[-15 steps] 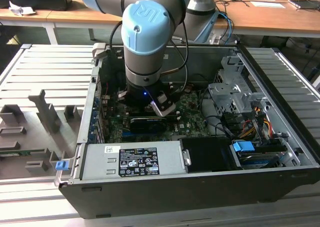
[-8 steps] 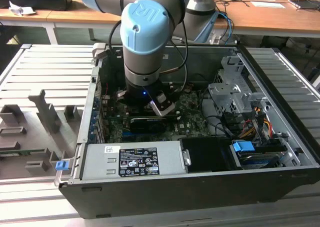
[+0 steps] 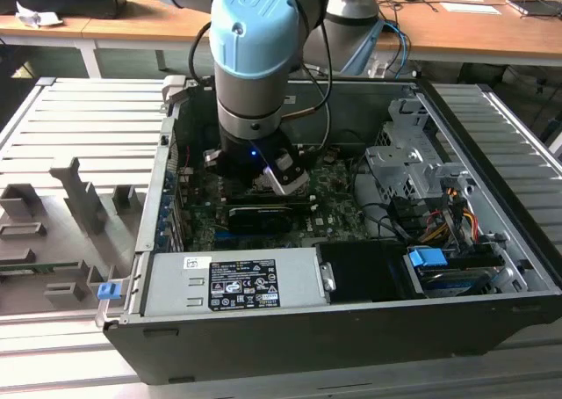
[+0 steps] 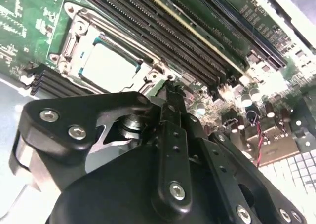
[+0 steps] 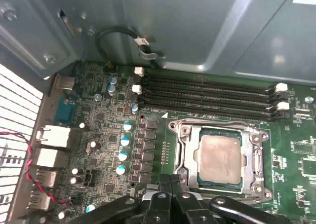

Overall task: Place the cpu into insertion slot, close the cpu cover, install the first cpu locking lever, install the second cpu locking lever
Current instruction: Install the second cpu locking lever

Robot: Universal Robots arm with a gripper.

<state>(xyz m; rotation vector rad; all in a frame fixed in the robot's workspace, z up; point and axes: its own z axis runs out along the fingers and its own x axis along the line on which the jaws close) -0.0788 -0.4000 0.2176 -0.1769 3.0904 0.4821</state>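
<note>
The pale cpu [image 5: 219, 157] lies flat in the insertion slot [image 5: 254, 189] on the green motherboard; it also shows in the second wrist view as the cpu [image 4: 106, 66]. The silver cpu cover [image 5: 186, 157] is down around it, framing the chip through its window. My black gripper [image 5: 170, 180] hangs just beside the socket's edge with its fingers pressed together and nothing between them. In the second wrist view the fingertips [image 4: 170, 88] sit close to a corner of the cover [image 4: 143, 71]. In the exterior view the gripper [image 3: 263, 181] is low inside the open computer case.
Long black memory slots [image 5: 207, 93] run beside the socket. Capacitors and rear ports [image 5: 49, 135] with a red-black wire [image 5: 29, 169] lie on the other side. The case holds a power supply [image 3: 237, 280], a black expansion card [image 3: 263, 214] and a drive cage [image 3: 413, 166].
</note>
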